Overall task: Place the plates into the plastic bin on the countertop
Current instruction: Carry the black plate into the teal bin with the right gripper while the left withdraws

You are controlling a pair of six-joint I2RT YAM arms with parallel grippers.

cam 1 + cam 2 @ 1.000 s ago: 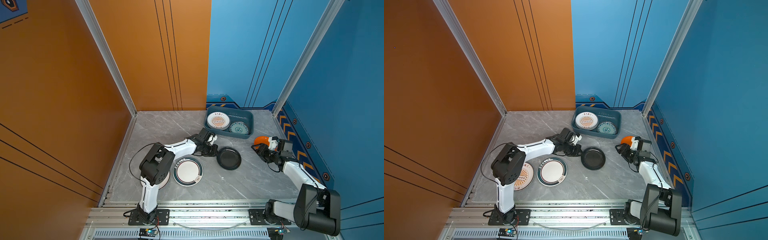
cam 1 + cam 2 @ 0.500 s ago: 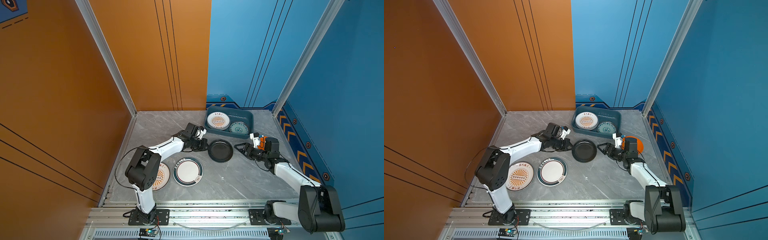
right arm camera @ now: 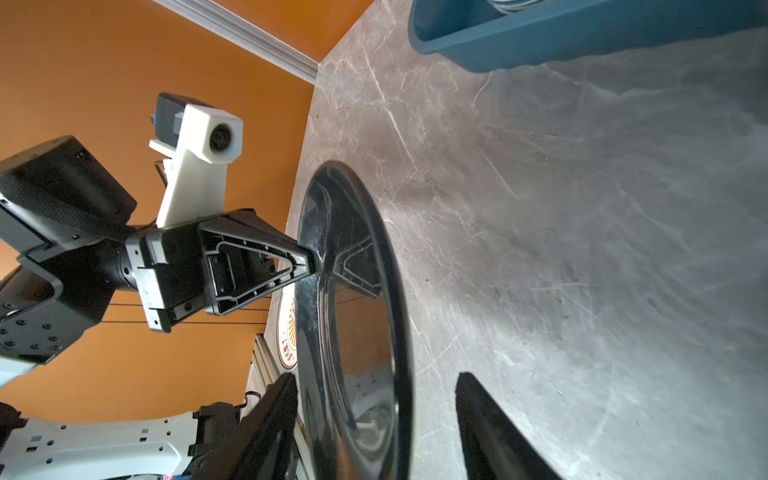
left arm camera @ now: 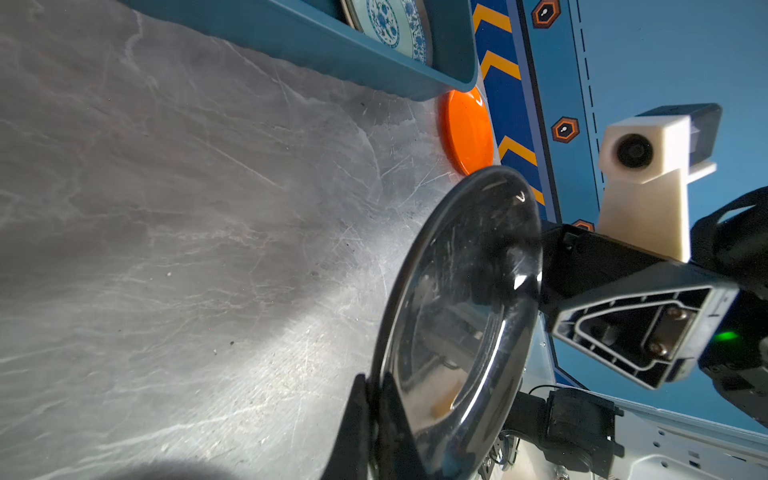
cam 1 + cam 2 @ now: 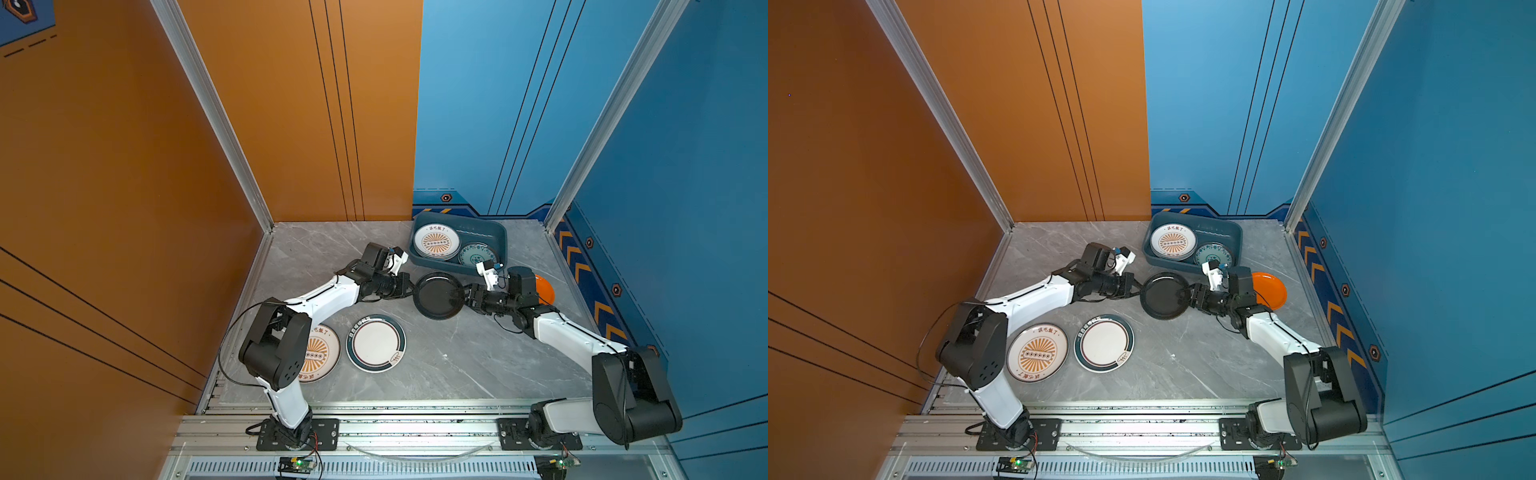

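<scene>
Glossy black plate [image 5: 438,296], orange plate [image 5: 546,288], dark teal bin [image 5: 501,245], grey white-veined countertop [image 5: 457,361], white orange-sunburst plate [image 5: 1037,353].

Both top views came in bright and even, lit from overhead and sharp to the corners. I saw only soft, short shadows under the arms on the desk [image 5: 436,374]. The blue wall went paler toward the top. Frame posts splayed outward, a wide-lens look. The wrist views were harsher. In the left wrist view a broad white sheen washed out the desk veins mid-frame, and a dark shadow sat at one edge. The black plate [image 4: 457,311] was glossy, with hot specular spots on the rim and mirror reflections in its well. In the right wrist view the right hand [image 3: 374,378] fingers [image 3: 490,428] read as soft black silhouettes, and the plastic bin [image 3: 582,37] was slightly soft.
</scene>
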